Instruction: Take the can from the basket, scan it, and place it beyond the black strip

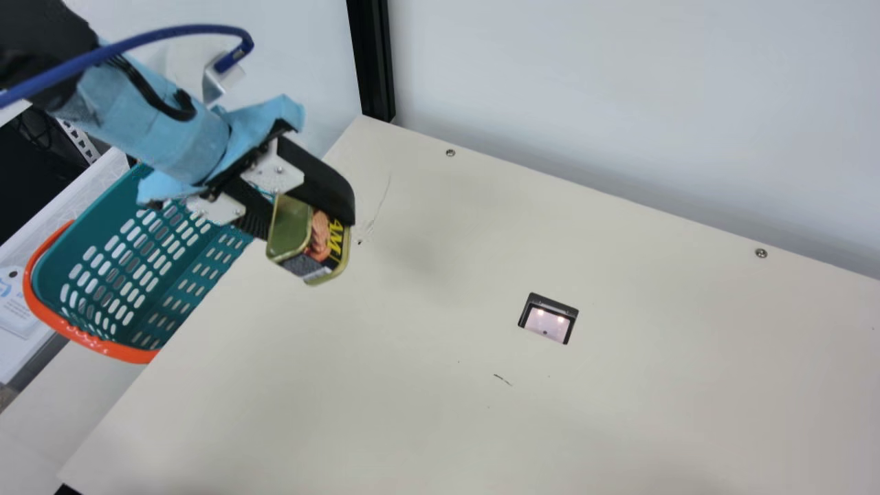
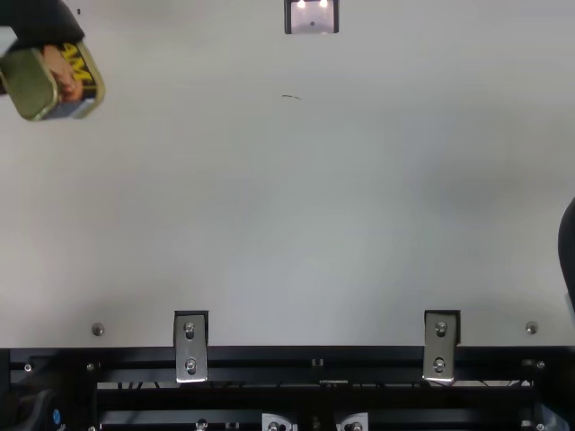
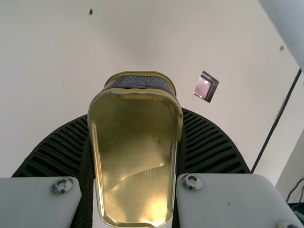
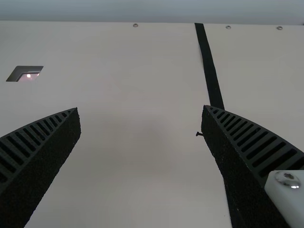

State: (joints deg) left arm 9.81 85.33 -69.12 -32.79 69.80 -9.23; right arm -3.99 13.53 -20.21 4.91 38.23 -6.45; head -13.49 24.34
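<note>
Have the can [image 1: 292, 230] gripped, tilted, between the ribbed fingers of the left gripper [image 1: 307, 225], up above the table [image 1: 385, 412]. Can see the teal basket [image 1: 100, 220] with its orange handle [image 1: 89, 339] beyond the table's left edge, and a lit scanner window [image 1: 548, 322] sunk into the tabletop. Farther right, see the black strip [image 4: 209, 61]. Have the right gripper [image 2: 568, 251] over the table with fingers [image 4: 242, 152] spread wide.
</note>
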